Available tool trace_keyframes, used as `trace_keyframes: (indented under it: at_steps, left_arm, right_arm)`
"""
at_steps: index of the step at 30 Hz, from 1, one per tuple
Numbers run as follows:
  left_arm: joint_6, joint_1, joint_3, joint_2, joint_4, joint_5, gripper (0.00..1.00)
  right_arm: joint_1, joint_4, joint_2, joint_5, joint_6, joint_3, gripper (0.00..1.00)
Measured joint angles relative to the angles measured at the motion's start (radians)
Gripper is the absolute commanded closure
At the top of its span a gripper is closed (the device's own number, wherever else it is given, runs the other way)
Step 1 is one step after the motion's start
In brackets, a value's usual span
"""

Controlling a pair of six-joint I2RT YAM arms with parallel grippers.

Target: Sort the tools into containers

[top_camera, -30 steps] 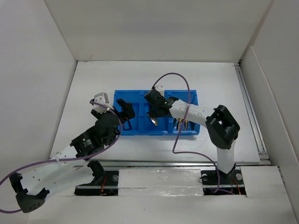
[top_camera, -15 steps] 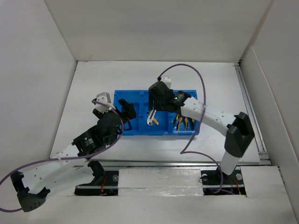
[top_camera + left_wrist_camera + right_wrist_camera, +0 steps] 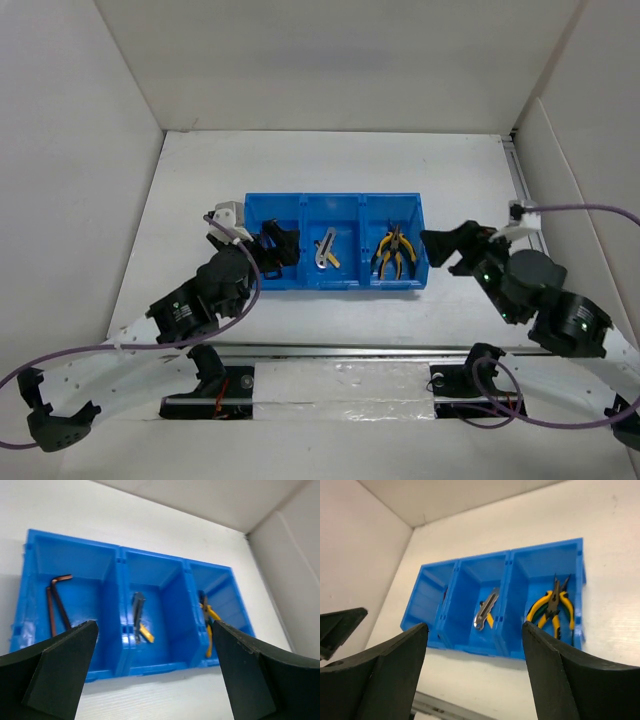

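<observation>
The tray [image 3: 300,198] [image 3: 75,537] [image 3: 485,556] lies on the desk [image 3: 200,180] with the tools inside it. The hex keys [image 3: 56,602] are in its left compartment. A silver piece [image 3: 321,250] [image 3: 137,611] [image 3: 486,609] lies across a yellow-and-black tool [image 3: 333,262] [image 3: 146,634] [image 3: 490,622] in the middle one. The pliers [image 3: 393,250] [image 3: 207,617] [image 3: 551,605] are in the right one.

The left pincer [image 3: 277,245] [image 3: 154,625] hangs over the tray's near left corner, jaws spread wide with nothing between them, and its arm is folded low off that corner. The right pincer [image 3: 445,248] [image 3: 474,626] stands just off the tray's right end without touching it. It points back at the tray, empty and not quite as wide, with its arm crouched low to the near right.

From above, the left pincer covers the hex keys. In the right wrist view the left compartment's own wall hides most of its floor. How many pliers lie together is hard to tell.

Half a second ago the right arm reached over the tray's middle compartment. It has since withdrawn past the right end, uncovering the pliers. The silver piece lies where it did, and the left arm has barely shifted.
</observation>
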Motion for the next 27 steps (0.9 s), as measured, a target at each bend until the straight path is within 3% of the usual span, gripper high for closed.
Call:
trace_keyframes:
  at_steps: [5, 9, 21, 27]
  left_arm:
    - [0.054, -0.053, -0.002, -0.048, 0.048, 0.058, 0.01]
    - [0.078, -0.084, -0.004, -0.074, 0.064, 0.084, 0.01]
    - [0.119, -0.095, -0.109, -0.368, 0.171, 0.151, 0.01]
    - [0.122, -0.096, -0.127, -0.405, 0.192, 0.148, 0.01]
  right_arm:
    - [0.012, 0.055, -0.280, 0.008, -0.069, -0.148, 0.19]
    - [0.032, 0.105, -0.406, 0.002, -0.099, -0.193, 0.16]
    - [0.066, 0.114, -0.299, 0.001, -0.107, -0.198, 0.11]
    - [0.066, 0.145, -0.316, -0.053, -0.147, -0.204, 0.11]
